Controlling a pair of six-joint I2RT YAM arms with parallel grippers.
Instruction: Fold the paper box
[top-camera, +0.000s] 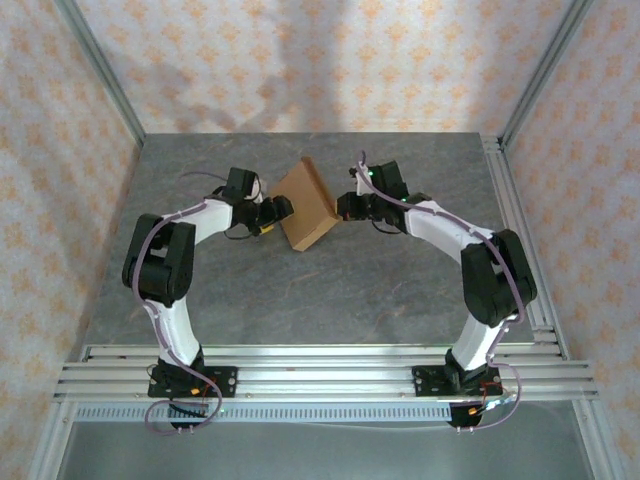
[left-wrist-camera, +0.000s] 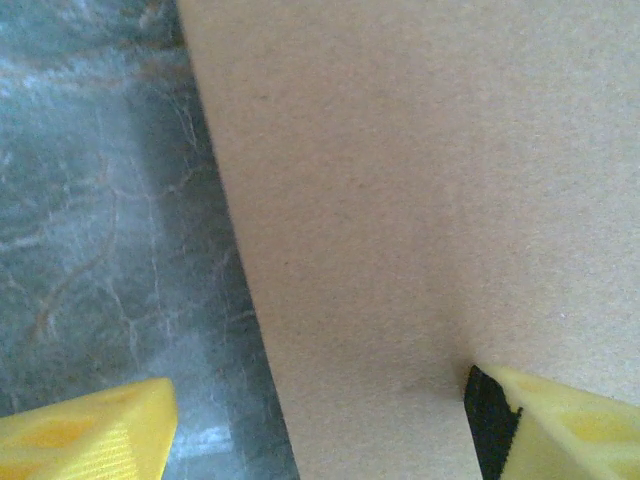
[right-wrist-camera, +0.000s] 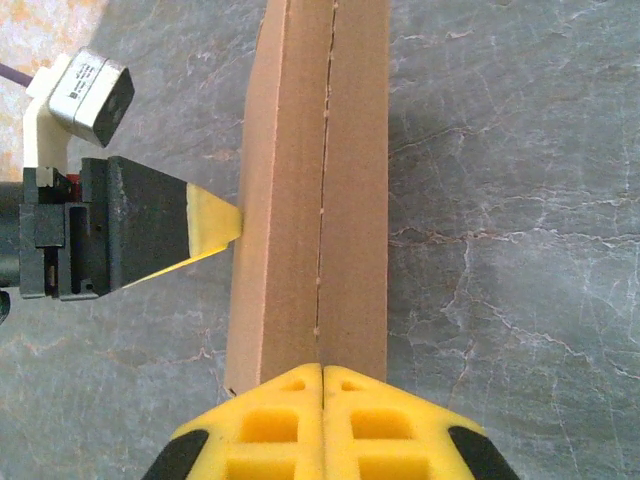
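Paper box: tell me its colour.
The paper box is plain brown, clearest in the right wrist view.

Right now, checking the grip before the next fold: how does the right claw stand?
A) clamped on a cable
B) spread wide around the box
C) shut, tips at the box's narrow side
C: the two yellow fingers of the right claw meet with no gap, at the narrow side of the paper box.

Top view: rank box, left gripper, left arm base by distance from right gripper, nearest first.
1. Box, centre, against right gripper.
2. Left gripper, on the box's far side.
3. Left arm base, near-left edge.
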